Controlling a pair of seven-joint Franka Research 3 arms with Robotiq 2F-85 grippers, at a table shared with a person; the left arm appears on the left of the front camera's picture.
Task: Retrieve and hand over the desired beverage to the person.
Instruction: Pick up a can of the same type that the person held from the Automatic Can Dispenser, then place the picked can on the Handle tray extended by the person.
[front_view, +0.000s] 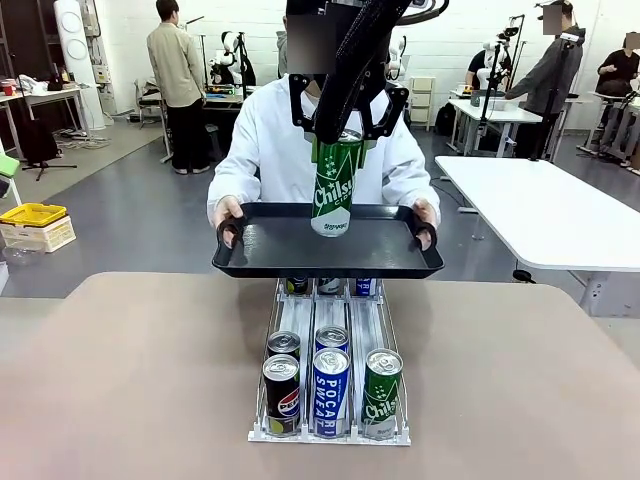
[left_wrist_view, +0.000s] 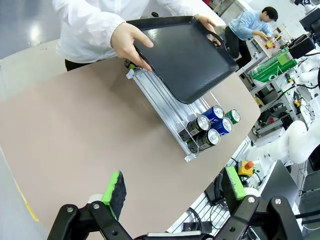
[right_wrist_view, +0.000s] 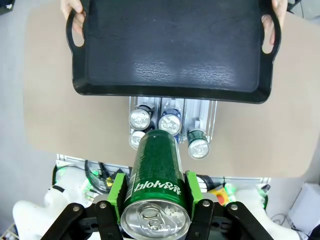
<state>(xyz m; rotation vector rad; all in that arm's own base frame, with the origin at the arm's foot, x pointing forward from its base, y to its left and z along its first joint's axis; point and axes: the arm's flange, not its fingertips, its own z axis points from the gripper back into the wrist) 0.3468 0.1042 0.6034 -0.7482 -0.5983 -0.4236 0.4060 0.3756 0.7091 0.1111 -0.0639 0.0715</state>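
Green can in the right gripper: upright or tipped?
Upright. In the front view the green can hangs vertical in the right gripper, top up, base down at the tray; whether it touches, cannot tell.

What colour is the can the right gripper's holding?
Green with white lettering; the can shows best in the front view, clamped in the right gripper.

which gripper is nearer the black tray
Right. The right gripper, shut on the green can, is close by the tray; the left gripper hangs open over the table, well away from it.
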